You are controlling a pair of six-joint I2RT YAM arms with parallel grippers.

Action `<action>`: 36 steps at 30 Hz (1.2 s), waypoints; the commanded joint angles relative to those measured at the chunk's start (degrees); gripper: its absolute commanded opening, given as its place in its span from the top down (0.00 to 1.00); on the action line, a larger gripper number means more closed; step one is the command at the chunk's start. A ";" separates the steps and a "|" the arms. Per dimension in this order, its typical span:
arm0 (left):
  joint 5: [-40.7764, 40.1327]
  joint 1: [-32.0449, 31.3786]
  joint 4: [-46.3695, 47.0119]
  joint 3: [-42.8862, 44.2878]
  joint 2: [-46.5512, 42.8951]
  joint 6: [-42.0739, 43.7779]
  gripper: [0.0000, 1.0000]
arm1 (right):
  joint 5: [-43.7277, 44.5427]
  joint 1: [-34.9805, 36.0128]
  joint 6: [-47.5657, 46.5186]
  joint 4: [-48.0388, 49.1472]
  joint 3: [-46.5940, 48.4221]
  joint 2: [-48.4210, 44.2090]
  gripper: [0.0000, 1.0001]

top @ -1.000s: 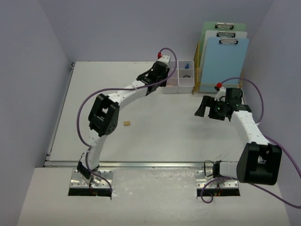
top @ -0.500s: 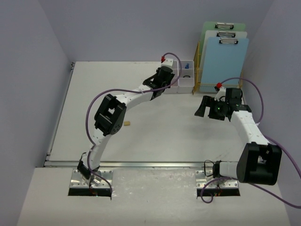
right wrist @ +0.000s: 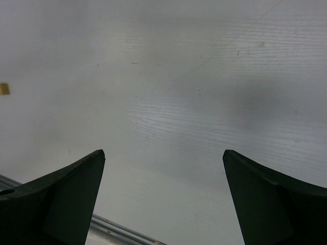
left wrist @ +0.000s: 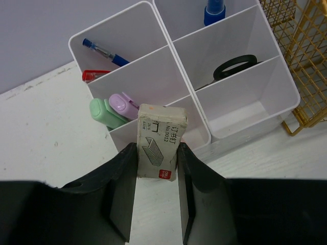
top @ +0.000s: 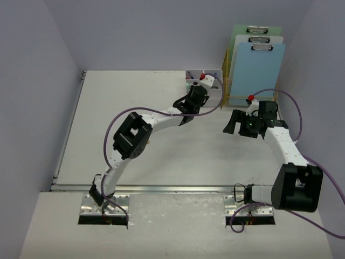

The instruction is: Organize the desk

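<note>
My left gripper (left wrist: 156,153) is shut on a small grey staples box (left wrist: 159,138), which stands between the two black fingers. It hangs over the near edge of the white compartmented organizer (left wrist: 240,115), above the near-left cell. In the top view the left gripper (top: 206,86) reaches over the organizer (top: 215,101) at the back of the white desk (top: 135,102). My right gripper (top: 233,123) hovers open above bare desk (right wrist: 179,76) on the right, nothing between its fingers (right wrist: 76,178).
The organizer holds a blue pen (left wrist: 104,52), green (left wrist: 102,113) and purple (left wrist: 122,103) highlighters and a black looped handle (left wrist: 235,66). A gold wire rack (left wrist: 301,51) with clipboards (top: 259,59) stands right of it. A small tan piece (right wrist: 4,88) lies on the desk.
The left arm has swung to the right with the staples box, from the organizer's left side to over its front. The right arm has not moved.
</note>
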 commanded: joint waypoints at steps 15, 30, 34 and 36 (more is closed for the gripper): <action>-6.40 0.27 9.73 3.04 4.78 7.99 0.52 | -0.35 -0.27 -0.56 1.23 0.78 -0.32 0.01; -4.77 0.20 4.19 7.95 0.80 5.99 0.36 | -1.11 -0.27 -0.28 0.81 1.08 -0.59 0.01; -2.16 0.27 -1.94 7.79 -5.77 1.94 0.36 | -2.56 -0.27 -1.30 0.83 1.85 -1.12 0.01; 3.81 1.27 -11.43 5.19 -14.00 -2.42 0.37 | -5.67 0.18 -3.26 0.64 2.80 -1.41 0.02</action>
